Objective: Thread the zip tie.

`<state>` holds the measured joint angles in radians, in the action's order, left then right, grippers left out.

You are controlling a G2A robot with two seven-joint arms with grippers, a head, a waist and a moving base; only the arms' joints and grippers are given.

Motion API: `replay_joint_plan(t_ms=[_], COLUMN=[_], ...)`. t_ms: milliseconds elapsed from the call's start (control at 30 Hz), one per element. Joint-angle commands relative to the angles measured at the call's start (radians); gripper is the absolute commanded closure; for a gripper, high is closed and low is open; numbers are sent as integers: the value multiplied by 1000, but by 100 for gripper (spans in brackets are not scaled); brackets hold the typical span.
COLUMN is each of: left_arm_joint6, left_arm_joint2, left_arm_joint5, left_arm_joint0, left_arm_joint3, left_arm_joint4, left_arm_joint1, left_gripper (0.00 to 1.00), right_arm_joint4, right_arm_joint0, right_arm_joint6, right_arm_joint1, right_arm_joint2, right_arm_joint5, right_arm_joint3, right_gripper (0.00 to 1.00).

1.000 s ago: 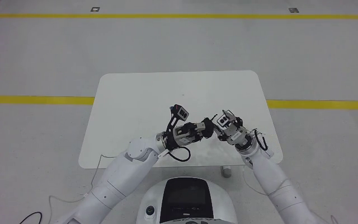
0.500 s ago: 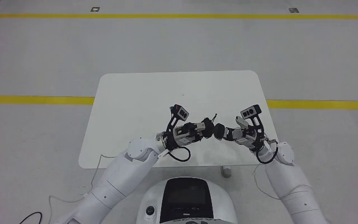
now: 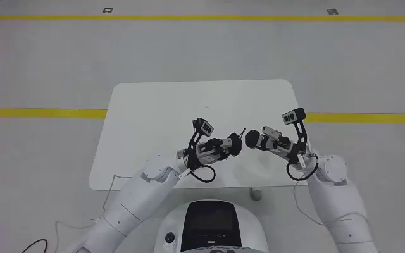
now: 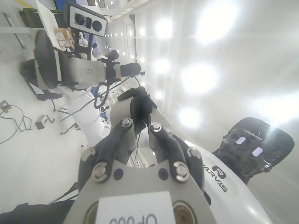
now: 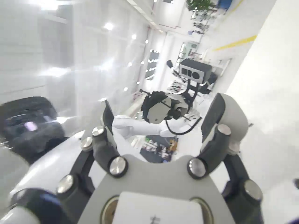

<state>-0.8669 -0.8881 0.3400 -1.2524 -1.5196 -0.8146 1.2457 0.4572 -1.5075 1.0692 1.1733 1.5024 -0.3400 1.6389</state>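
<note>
1. The left hand [image 3: 235, 146] is positioned over the near half of the desk [image 3: 158, 114], slightly right of the desk's middle.
2. The fingers [image 4: 121, 113] of the left hand are pressed together and pinch the zip tie [image 4: 140, 108].
3. The zip tie is black. It sits between the fingertips of the left hand, and a thin length of it projects past the hand toward the far right, as seen in the top view [image 3: 243, 133].
4. The right hand [image 3: 252, 138] is positioned just to the right of the left hand, over the same near part of the desk. The two hands point at each other, tip toward tip.
5. A narrow gap separates the two hands; they do not touch. The right hand does not touch the zip tie.
6. The fingers [image 5: 213, 115] of the right hand are spread wide, with nothing held between them.
7. The desk is white with rounded corners. It stands on a pale floor marked with a yellow line [image 3: 50, 112] that passes behind the desk from left to right.
</note>
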Motion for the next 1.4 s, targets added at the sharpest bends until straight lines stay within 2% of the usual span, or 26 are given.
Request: replay_joint_plan(t_ms=[0, 167, 200, 367, 433, 500, 667, 733, 767, 800, 833, 1033, 1267, 1367], left_arm_joint6=[0, 0, 0, 0, 0, 0, 0, 0, 0, 0, 0, 0, 0, 0], left_arm_joint2=[0, 0, 0, 0, 0, 0, 0, 0, 0, 0, 0, 0, 0, 0], left_arm_joint5=[0, 0, 0, 0, 0, 0, 0, 0, 0, 0, 0, 0, 0, 0], left_arm_joint0=[0, 0, 0, 0, 0, 0, 0, 0, 0, 0, 0, 0, 0, 0], left_arm_joint3=[0, 0, 0, 0, 0, 0, 0, 0, 0, 0, 0, 0, 0, 0], left_arm_joint4=[0, 0, 0, 0, 0, 0, 0, 0, 0, 0, 0, 0, 0, 0], left_arm_joint1=[0, 0, 0, 0, 0, 0, 0, 0, 0, 0, 0, 0, 0, 0], left_gripper=[100, 100, 100, 100, 100, 100, 100, 100, 100, 100, 100, 100, 100, 100], right_arm_joint4=[-154, -493, -508, -508, -635, -653, -806, -850, -876, -903, -926, -1003, -1025, -1024], right_arm_joint0=[-15, -36, -47, -47, -48, -58, -91, -107, -116, -122, -129, -152, -153, -149], right_arm_joint6=[-29, -131, -159, -159, -192, -220, -298, -330, -348, -359, -370, -457, -538, -560], right_arm_joint1=[2, 2, 2, 2, -2, -3, -19, -26, -32, -37, -42, -76, -113, -129], right_arm_joint2=[20, 15, 1, 1, 2, -11, -13, -19, -21, -25, -29, -60, -96, -110], right_arm_joint5=[0, 0, 0, 0, 0, 0, 0, 0, 0, 0, 0, 0, 0, 0], right_arm_joint3=[61, 194, 201, 201, 225, 249, 333, 367, 383, 397, 407, 423, 424, 424], right_gripper=[0, 0, 0, 0, 0, 0, 0, 13, 27, 48, 55, 68, 84, 87])
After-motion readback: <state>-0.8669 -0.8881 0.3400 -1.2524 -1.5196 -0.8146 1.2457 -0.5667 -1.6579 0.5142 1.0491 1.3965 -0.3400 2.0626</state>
